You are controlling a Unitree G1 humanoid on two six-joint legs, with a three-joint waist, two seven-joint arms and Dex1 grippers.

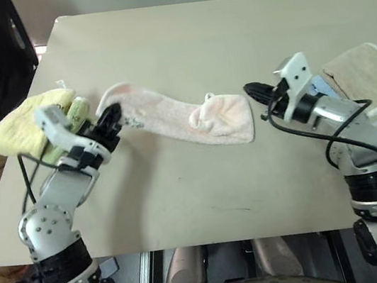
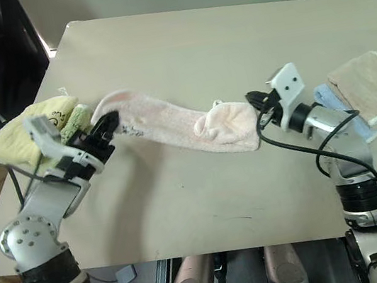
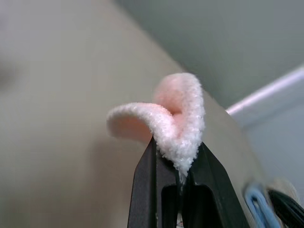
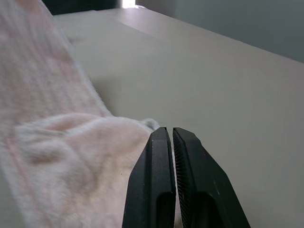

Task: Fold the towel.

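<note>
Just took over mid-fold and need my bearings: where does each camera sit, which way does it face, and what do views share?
Head stereo pair: looks forward and down over the beige table; both arms show.
Left wrist view: along the left gripper, shut on the pale pink terry towel.
Right wrist view: along the shut right gripper, beside the towel.
Shared: all show the towel and table.

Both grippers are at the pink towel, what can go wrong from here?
1. The left gripper pinches only a small tuft at the edge of the towel; a pull may slip it free.
2. The right gripper is shut at the bunched end, but it holds no cloth; that end may stay on the table.
3. The yellow towel lies right beside the left gripper and could get snagged or dragged.
</note>
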